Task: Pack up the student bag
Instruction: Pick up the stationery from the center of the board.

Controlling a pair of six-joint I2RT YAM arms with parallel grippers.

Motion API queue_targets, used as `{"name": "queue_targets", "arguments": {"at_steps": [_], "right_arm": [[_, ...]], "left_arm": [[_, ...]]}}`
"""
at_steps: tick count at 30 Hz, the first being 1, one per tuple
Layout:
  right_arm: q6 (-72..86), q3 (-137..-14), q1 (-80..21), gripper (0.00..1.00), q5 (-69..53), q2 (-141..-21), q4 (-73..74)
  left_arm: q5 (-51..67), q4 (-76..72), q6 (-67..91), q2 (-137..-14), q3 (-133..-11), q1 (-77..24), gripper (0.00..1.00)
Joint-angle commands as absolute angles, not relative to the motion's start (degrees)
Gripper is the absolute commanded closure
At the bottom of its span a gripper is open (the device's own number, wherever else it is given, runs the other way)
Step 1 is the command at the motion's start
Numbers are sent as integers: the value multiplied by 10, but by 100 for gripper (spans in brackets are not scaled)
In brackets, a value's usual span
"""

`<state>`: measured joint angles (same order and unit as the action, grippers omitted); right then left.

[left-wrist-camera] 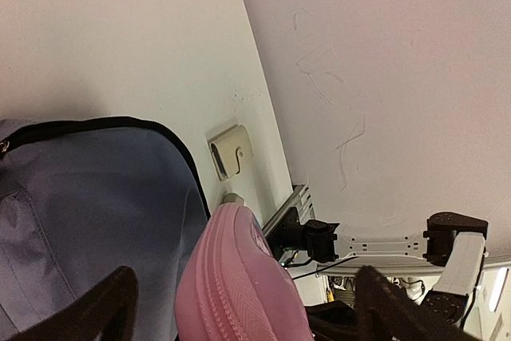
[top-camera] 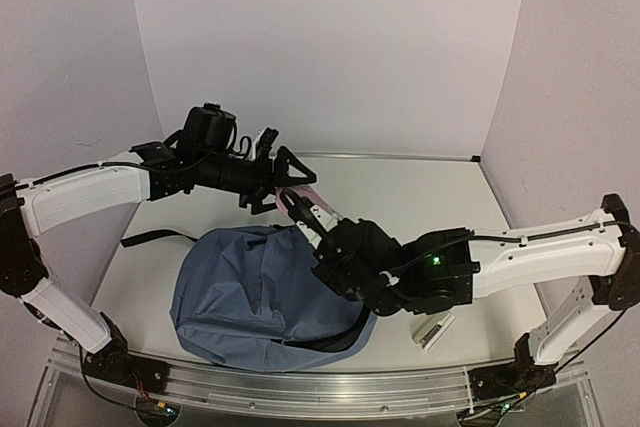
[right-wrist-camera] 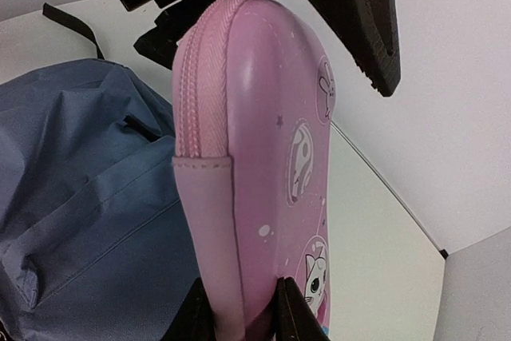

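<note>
find the bag (top-camera: 260, 297) slumped flat on the table (top-camera: 420, 197), near the front edge, between the two arms and partly under the right one. expect soft, limp cloth: light for its bulk while unfilled, no stiffness of its own, creased and sagging wherever nothing props it. not fragile, not slippery, but prone to bunch and slide on the smooth table if pushed from one side. best to take hold at a firm part, such as the black zipper edge, the rim of the mouth or a strap (top-camera: 150, 238), rather than pinch a loose fold of the panel. likely to need one tool lifting the rim so that the mouth stays agape for the other.

judging from above, long axis roughly left to right across the table, tilted a little. strap trailing off toward the far left; dark curved edge, probably the mouth with its lining, at the near right end below the right arm. cannot tell how wide that mouth gapes.

above the bag's far edge, see the right tool (right-wrist-camera: 243, 309) set narrow, pinching one end of a pink case (right-wrist-camera: 263, 157) and holding it off the table. see the left tool (left-wrist-camera: 243, 309) spread wide, a finger (right-wrist-camera: 359, 21) on each side of the case's other end, not clamping it. case apparently meant for the bag, not yet inside.
</note>
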<state>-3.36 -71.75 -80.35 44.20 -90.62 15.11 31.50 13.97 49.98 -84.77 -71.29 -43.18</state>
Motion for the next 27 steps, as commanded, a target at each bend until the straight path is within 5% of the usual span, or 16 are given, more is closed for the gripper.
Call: {"name": "queue_targets", "arguments": {"at_steps": [1,4,7,9,13,17,23,27], "right_arm": [[-57,-749,-804,100,503,-908,133],[-60,-745,-804,100,517,-910,132],[-57,-742,-803,100,534,-912,131],[-53,-739,-804,91,541,-911,131],[-39,-732,-806,36,547,-898,131],[-8,-721,-806,8,516,-867,130],[82,-704,-778,2,443,-798,121],[150,-683,-688,2,277,-752,101]], "left_arm": [[339,112,504,-850,-723,-435,30],[339,109,504,-844,-715,-435,65],[333,112,501,-838,-711,-435,86],[325,113,502,-833,-706,-435,98],[291,110,502,-814,-696,-435,100],[242,100,494,-783,-678,-434,100],[206,64,475,-741,-642,-430,100],[211,35,457,-719,-618,-426,100]]}}
